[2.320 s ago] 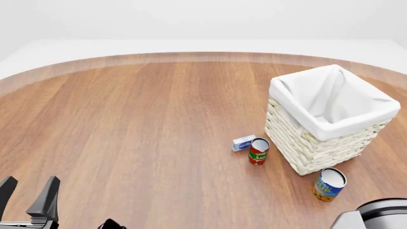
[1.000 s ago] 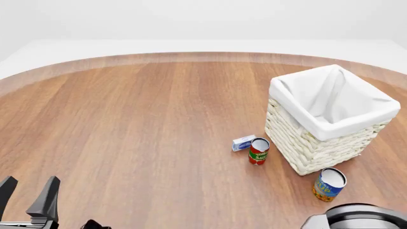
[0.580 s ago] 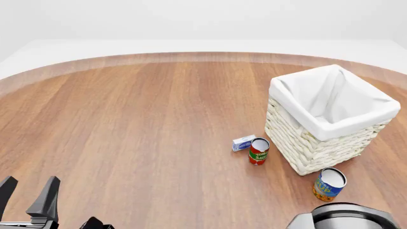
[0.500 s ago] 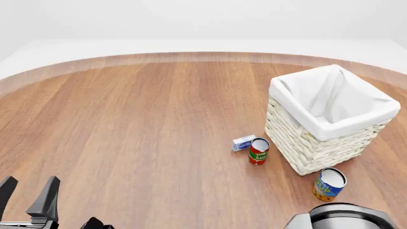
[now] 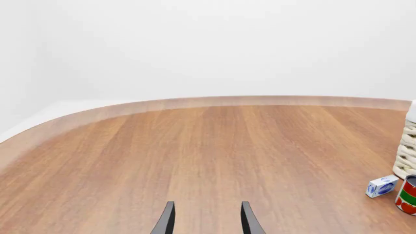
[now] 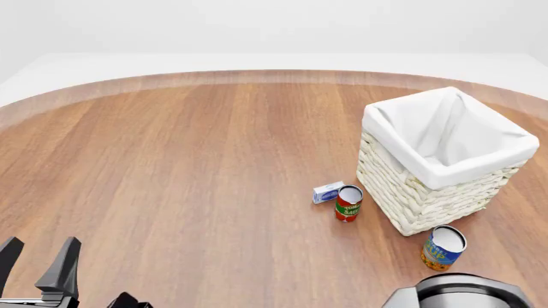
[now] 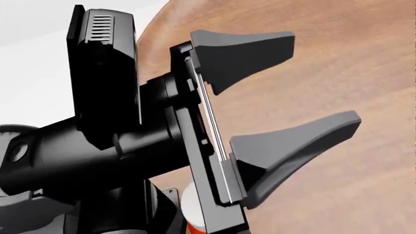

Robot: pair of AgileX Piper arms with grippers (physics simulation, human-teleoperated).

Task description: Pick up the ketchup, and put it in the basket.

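Step in hand: approach, nothing grasped yet. Left end effector (image 5: 206, 210) parked low at the near-left edge of the brown wooden tabletop (image 6: 188, 160), jaws moderately apart, nothing between them. Right end effector: can't tell the opening. Own fingers can't be made out with certainty in the right wrist view, and the arm's grey rounded housing (image 6: 462, 296) and the gripper's black end show in the front view.

Small red-orange ketchup bottle with white cap (image 7: 192, 210): probably the sliver of white over red peeking out behind the left arm's black hardware in the right wrist view. Absent from the front view, so likely at the near edge by the left arm, well apart from the large square cream wicker basket with white cloth lining (image 6: 411, 192) at far right.

Distractors near the basket: red-and-green can (image 6: 348, 203), orange-and-blue can (image 6: 443, 248), small blue-and-white box (image 6: 327, 192).

Next, as a judgement: line up jaws around the bottle body without hitting the left arm, close, lift, carry across over the basket rim, clear of both cans.
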